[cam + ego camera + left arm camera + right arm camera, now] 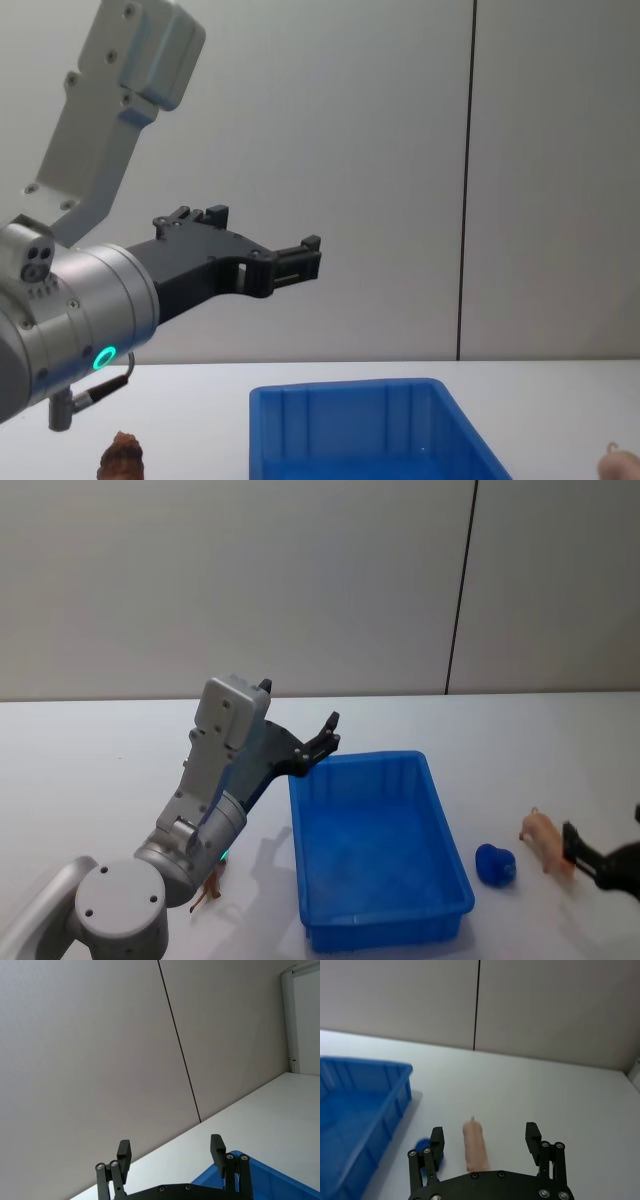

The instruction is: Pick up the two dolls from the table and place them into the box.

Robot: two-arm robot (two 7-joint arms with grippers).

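Two dolls: both lie on the table, outside the box.
Pink doll: on the table well to the right of the box, lying near the right gripper but not yet between its fingers.
Brown doll: on the table left of the box, near its front corner, partly hidden behind the left arm in the head view.
Left gripper: raised well above the table by the box's far left corner, fingers spread apart, gripping nothing.
Right gripper: low over the table at the right, fingers spread wide near the pink doll, not clamped on it.
Small blue thing: on the table between the box and the pink doll.
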